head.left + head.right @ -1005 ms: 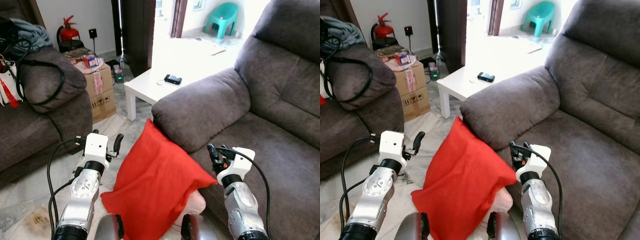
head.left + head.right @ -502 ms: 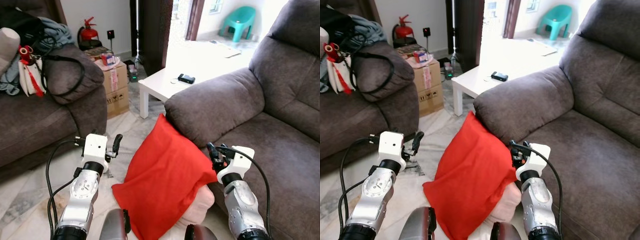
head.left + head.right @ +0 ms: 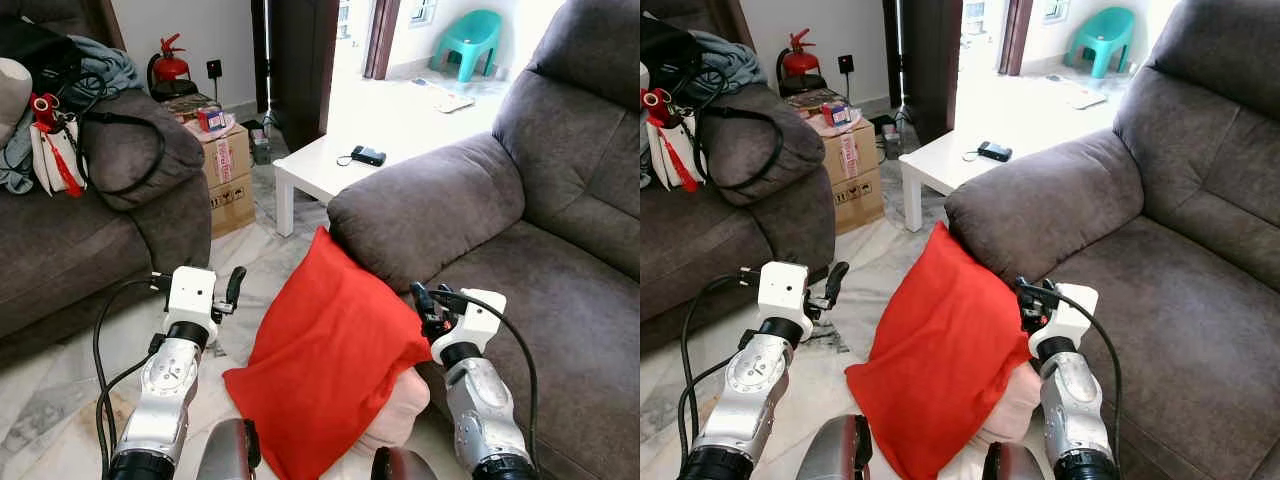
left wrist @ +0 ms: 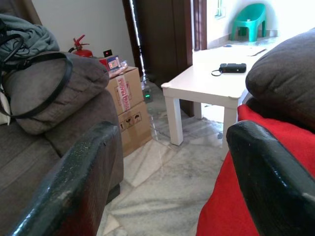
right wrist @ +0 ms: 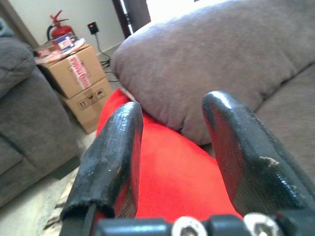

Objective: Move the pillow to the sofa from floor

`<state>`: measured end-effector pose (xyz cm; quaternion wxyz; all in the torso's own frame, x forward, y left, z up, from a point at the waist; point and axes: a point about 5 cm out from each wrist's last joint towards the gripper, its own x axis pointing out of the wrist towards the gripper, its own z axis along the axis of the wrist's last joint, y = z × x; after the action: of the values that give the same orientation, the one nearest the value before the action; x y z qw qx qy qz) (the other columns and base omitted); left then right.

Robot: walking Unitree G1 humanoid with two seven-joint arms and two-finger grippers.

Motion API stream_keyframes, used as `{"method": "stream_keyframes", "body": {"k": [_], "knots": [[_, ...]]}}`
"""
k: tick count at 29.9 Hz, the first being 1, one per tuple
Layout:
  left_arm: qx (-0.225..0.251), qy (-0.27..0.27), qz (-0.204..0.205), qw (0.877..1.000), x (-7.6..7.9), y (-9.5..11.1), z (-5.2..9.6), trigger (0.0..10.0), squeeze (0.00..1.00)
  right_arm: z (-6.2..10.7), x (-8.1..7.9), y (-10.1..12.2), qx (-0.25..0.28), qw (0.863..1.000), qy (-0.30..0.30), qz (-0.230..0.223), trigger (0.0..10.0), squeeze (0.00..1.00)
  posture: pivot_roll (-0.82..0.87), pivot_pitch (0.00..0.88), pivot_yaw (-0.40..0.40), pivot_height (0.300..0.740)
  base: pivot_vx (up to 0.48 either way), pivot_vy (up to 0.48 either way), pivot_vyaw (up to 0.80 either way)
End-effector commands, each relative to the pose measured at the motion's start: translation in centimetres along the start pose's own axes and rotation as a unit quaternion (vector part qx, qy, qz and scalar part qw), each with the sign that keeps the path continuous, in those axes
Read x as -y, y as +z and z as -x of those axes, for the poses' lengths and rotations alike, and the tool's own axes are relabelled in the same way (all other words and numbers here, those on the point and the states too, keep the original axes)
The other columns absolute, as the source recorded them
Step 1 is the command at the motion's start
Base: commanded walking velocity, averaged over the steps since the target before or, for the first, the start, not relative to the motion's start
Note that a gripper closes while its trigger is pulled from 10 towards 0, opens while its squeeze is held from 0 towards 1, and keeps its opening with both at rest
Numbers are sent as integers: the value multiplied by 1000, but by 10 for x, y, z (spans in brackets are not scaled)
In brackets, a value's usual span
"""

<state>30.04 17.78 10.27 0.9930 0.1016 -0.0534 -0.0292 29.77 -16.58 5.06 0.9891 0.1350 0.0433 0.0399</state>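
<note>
A red pillow (image 3: 325,355) stands tilted on the floor, its top corner leaning against the armrest (image 3: 420,205) of the grey sofa (image 3: 560,290). My left gripper (image 3: 230,288) hovers just left of the pillow, open and holding nothing; in the left wrist view its fingers (image 4: 83,177) stand wide apart with the pillow's red edge (image 4: 221,206) beside them. My right gripper (image 3: 428,303) is open at the pillow's right corner, in front of the sofa seat. In the right wrist view its fingers (image 5: 115,147) frame the red cloth (image 5: 167,167) below the armrest.
A pale pink cushion (image 3: 395,415) lies under the red pillow. A white low table (image 3: 325,170) with a black device (image 3: 369,155) stands behind the armrest. Cardboard boxes (image 3: 228,170) sit beside a second sofa (image 3: 60,260) loaded with bags on the left. Marble floor lies between them.
The whole picture has shifted, so the camera moved. Both grippers keep the same stance on either side of the red pillow, and the pillow has not moved.
</note>
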Motion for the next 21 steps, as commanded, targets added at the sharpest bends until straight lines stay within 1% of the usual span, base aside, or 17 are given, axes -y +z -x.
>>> {"method": "stream_keyframes", "body": {"k": [1, 2, 8, 19, 21], "knots": [[-5, -2, -2, 1000, 1, -1, -2, 10000, 0, 0, 0, 3, 3, 1000, 5, 3, 10000, 0, 54, 0, -59, 588, 0, 0, 0], [-5, -2, -2, 1000, 1, -1, -2, 10000, 0, 0, 0, 3, 3, 1000, 7, 1, 10000, 0, 54, 0, -60, 578, 0, 0, 0], [-5, -1, -1, 1000, 1, -1, -2, 10000, 0, -1, -1, 4, 4, 1000, 12, 3, 10000, 0, 55, 0, -61, 560, 0, 0, 0], [-16, 7, 16, 1000, 1, -4, -2, 10000, 0, -1, -1, 3, 3, 1000, 12, 15, 10000, 0, 54, 0, -64, 560, 0, 0, 0], [-25, 14, 22, 999, 0, -6, -2, 10000, 0, -1, 0, 2, -1, 1000, 12, 17, 10000, 0, 56, 0, -64, 560, 0, 0, 0]]}}
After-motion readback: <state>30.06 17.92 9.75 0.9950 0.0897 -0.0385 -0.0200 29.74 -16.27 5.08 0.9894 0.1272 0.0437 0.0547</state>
